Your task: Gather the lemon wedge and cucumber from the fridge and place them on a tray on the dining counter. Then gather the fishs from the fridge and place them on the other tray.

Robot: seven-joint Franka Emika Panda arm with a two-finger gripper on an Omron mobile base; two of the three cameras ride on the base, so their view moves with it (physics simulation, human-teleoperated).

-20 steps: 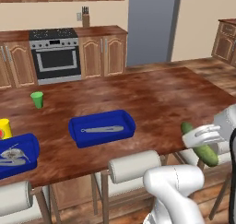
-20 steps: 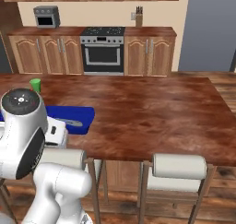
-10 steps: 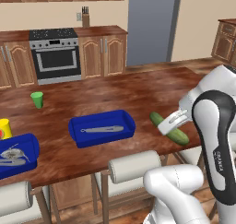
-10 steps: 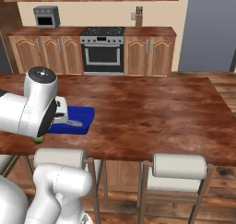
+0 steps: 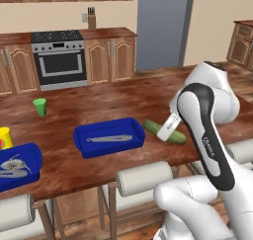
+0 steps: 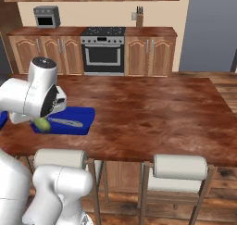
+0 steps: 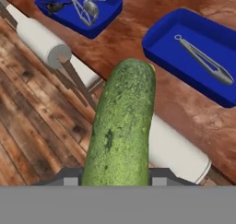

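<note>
A long green cucumber (image 5: 165,132) hangs just above the wooden dining counter (image 5: 99,105), with my gripper (image 5: 169,125) shut on it. It sits right of a blue tray (image 5: 111,148) that holds metal tongs. In the hand view the cucumber (image 7: 122,126) points past the counter's edge, and that tray (image 7: 170,52) lies up to the right. From the right base the cucumber's tip (image 6: 42,123) shows beside the tray (image 6: 69,129). A second blue tray (image 5: 22,177) with metal utensils sits at the counter's left end. The lemon wedge and the fish are out of view.
A green cup (image 5: 39,106) and a yellow cup (image 5: 5,138) stand on the counter's left part. White-cushioned stools (image 5: 143,177) line the near edge. The grey fridge (image 5: 163,26) stands behind, next to the stove (image 5: 59,61) and wooden cabinets.
My arm has swung left along the counter's near edge, carrying the cucumber from the right end to just right of the tray with tongs.
</note>
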